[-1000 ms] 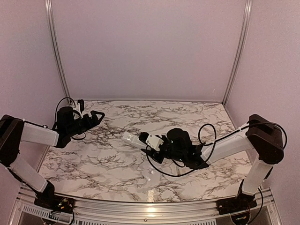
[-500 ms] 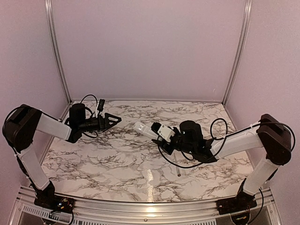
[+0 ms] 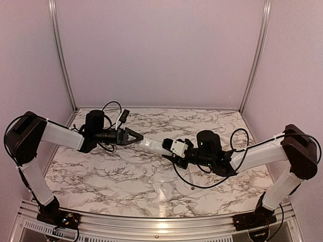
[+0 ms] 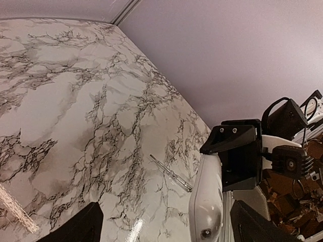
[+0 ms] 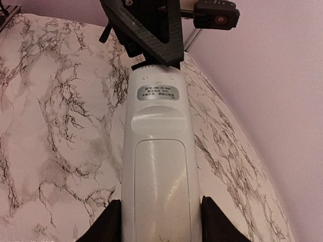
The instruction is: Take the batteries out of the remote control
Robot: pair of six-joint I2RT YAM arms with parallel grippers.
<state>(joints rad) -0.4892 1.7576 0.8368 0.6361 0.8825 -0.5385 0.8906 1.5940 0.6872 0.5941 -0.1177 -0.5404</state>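
Note:
The white remote control (image 3: 154, 146) is held above the table, its rear end clamped in my right gripper (image 3: 174, 149). In the right wrist view the remote (image 5: 159, 161) shows its back, with the battery cover closed between my gripper's (image 5: 160, 227) dark fingers (image 5: 108, 224). The batteries are hidden. My left gripper (image 3: 136, 137) is open at the remote's far end. In the left wrist view the remote (image 4: 207, 201) lies between my gripper's (image 4: 166, 229) spread fingers (image 4: 75, 229), nearer the right one.
A thin grey pen-like stick (image 4: 170, 173) lies on the marble table (image 3: 101, 171), also seen as a small mark near the front (image 3: 193, 187). Pale walls and metal rails (image 3: 60, 55) close in the back and sides.
My left arm has swung right across the table, bringing its open gripper to the remote's far end. My right arm has lifted the remote and shifted it slightly right.

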